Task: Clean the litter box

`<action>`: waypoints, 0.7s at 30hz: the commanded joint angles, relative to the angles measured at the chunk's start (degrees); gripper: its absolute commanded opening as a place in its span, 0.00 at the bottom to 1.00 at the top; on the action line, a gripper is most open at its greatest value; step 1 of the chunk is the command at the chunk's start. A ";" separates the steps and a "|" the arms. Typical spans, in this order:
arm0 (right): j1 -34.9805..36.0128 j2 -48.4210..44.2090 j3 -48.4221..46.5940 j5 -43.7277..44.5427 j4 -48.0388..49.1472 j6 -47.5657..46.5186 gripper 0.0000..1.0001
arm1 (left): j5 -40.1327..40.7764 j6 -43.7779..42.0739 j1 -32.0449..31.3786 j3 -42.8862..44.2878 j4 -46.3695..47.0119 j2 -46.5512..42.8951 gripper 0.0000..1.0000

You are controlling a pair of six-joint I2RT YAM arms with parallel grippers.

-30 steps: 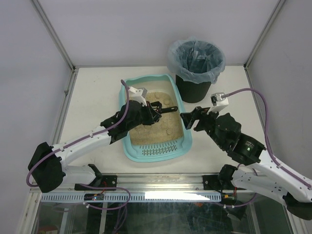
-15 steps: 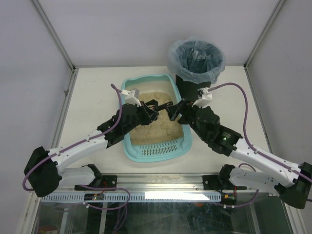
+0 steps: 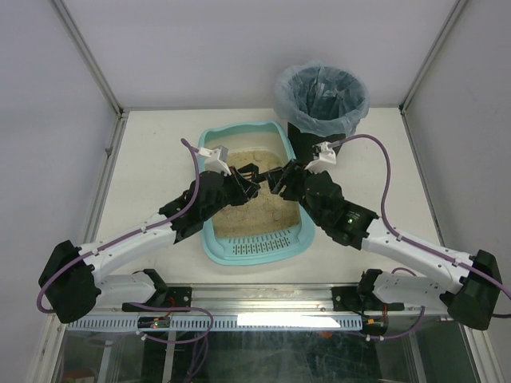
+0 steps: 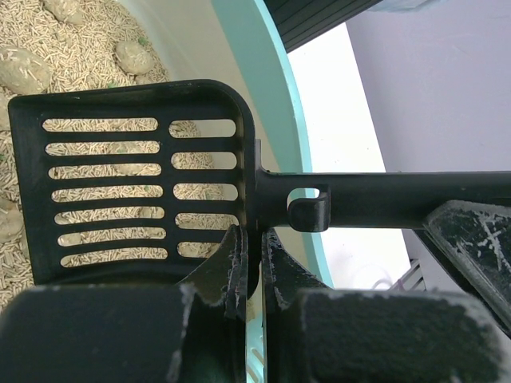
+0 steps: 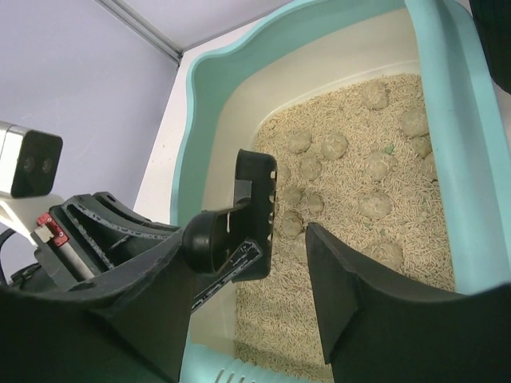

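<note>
Tabletop (image 3: 160, 136) box (image 3: 211, 243) below, left gripper (image 4: 254, 255) clamps the scoop (image 4: 144, 159); right gripper (image 3: 278, 180) stands open at its handle, likely for handover.

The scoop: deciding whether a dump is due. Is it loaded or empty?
Empty: in the left wrist view, litter below shows through every slot of the scoop, with no clump on it.

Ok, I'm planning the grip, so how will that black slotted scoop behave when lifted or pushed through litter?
Probably stiff: the scoop looks like moulded plastic and its handle juts out straight. Likely light, since its blade is mostly slots. It may twist in the left pincer, which pinches just a thin edge.
</note>
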State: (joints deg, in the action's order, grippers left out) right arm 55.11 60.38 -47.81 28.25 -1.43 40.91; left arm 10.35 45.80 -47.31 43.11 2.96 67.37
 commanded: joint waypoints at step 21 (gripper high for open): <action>-3.37 4.47 -3.66 2.97 6.50 1.15 0.58 | -2.00 0.21 -0.62 -0.55 4.34 0.67 0.00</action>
State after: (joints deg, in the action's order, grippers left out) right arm 52.62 64.47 -49.30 29.15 1.04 41.10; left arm 8.88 45.67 -47.31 43.05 3.05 67.88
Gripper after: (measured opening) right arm 0.578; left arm 0.038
